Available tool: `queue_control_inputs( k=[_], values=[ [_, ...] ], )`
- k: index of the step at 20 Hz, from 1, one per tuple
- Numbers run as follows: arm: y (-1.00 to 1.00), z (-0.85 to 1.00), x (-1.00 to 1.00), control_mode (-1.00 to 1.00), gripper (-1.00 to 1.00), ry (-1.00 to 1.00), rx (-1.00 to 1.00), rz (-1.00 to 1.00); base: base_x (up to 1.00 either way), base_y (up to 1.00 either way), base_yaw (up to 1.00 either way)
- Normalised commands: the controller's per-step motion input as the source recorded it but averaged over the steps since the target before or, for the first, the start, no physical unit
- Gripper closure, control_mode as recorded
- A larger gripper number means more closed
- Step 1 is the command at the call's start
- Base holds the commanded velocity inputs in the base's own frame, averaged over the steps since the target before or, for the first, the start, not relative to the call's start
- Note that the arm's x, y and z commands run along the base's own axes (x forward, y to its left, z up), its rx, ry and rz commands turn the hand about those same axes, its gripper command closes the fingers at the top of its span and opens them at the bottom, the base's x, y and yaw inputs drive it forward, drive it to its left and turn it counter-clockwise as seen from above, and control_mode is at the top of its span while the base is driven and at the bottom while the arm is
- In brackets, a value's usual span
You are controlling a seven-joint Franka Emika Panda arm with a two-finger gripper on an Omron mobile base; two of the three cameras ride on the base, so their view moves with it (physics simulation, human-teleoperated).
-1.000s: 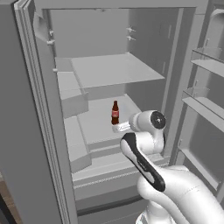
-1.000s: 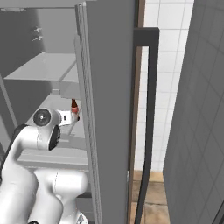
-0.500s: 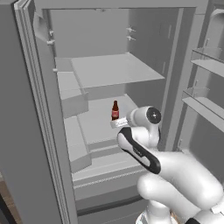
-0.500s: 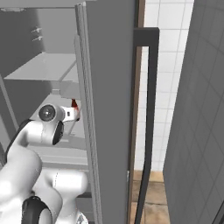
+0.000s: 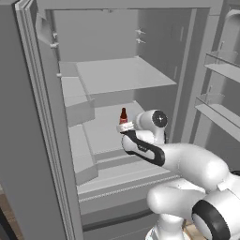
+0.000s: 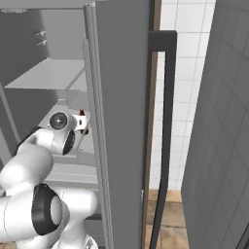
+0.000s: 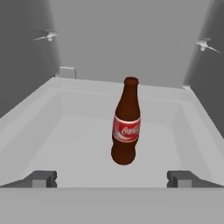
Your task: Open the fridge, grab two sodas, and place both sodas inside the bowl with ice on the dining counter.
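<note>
Jaws wide apart, nothing in them; soda (image 7: 126, 124) upright on the fridge (image 5: 117, 75) shelf dead ahead, centred between the fingertips (image 7: 41, 178) but not yet reached; could easily tip from an off-centre push, or slip from a high neck grab.

The left base view looks forward and down from behind the arm into the open fridge (image 5: 112, 84), taking in its shelves and the inner door racks on the right. The right base view faces the same fridge from the other side, much of it taken up by the door's edge. Both share the lower shelf with the soda (image 5: 123, 116). The hand view sits close and level on that shelf, facing the bottle upright ahead.
</note>
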Motion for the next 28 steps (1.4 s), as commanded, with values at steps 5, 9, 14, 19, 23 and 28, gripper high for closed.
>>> queue_control_inputs(
  k=[5, 9, 14, 19, 23, 28],
  values=[
    [0.0, 0.0, 0.31, -1.0, -1.0, 0.0, 0.0, 0.0, 0.0, 0.0, 0.0],
    [0.0, 0.0, 0.19, -1.0, -1.0, 0.0, 0.0, 0.0, 0.0, 0.0, 0.0],
    [0.02, 0.0, 0.21, -1.0, -1.0, 0.0, 0.0, -0.01, 0.0, 0.0, 0.0],
    [0.0, 0.0, 0.26, -1.0, -1.0, 0.0, 0.0, 0.0, 0.0, 0.0, 0.0],
    [0.0, 0.0, 0.31, -1.0, -1.0, 0.0, 0.0, 0.0, 0.0, 0.0, 0.0],
    [0.0, -0.02, 0.27, -1.0, -1.0, 0.0, 0.0, 0.0, 0.0, 0.0, 0.0]
  ],
)
